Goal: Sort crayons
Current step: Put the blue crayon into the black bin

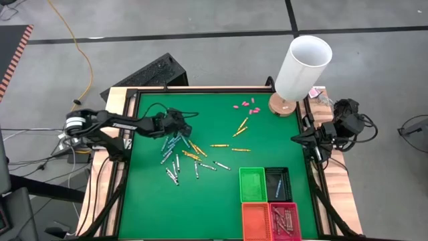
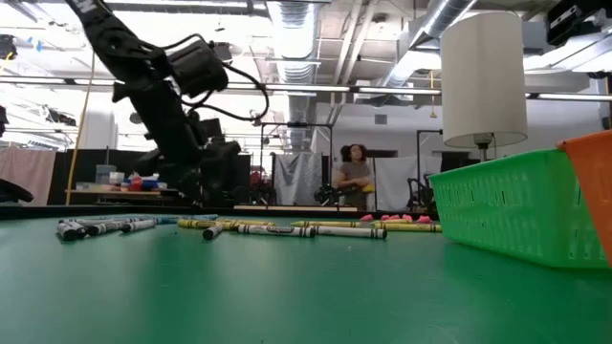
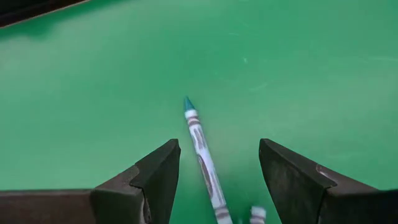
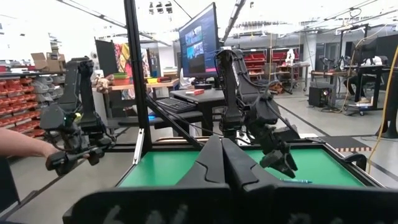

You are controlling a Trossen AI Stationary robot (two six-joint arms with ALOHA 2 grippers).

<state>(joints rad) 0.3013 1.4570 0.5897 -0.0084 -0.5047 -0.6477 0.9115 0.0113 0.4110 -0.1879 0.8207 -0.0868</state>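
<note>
Crayons lie scattered on the green mat (image 1: 214, 201): light blue ones (image 1: 170, 142), yellow-orange ones (image 1: 194, 151) and grey-white ones (image 1: 172, 174); the low view shows them in a row (image 2: 277, 229). My left gripper (image 1: 179, 128) hovers open at the far end of the blue cluster. In its wrist view a blue crayon (image 3: 205, 165) lies flat on the mat between the spread fingers (image 3: 219, 144), untouched, tip pointing away. My right gripper (image 1: 295, 138) waits shut at the table's right edge, fingers together (image 4: 222, 149).
Four baskets stand near the front right: green (image 1: 253, 184), black (image 1: 277, 181) with a blue crayon, orange (image 1: 254, 221), and red (image 1: 283, 219) with several crayons. A white lamp (image 1: 304, 63) stands far right. Pink stubs (image 1: 244, 105) lie beside its base. A person (image 2: 354, 177) stands beyond the table.
</note>
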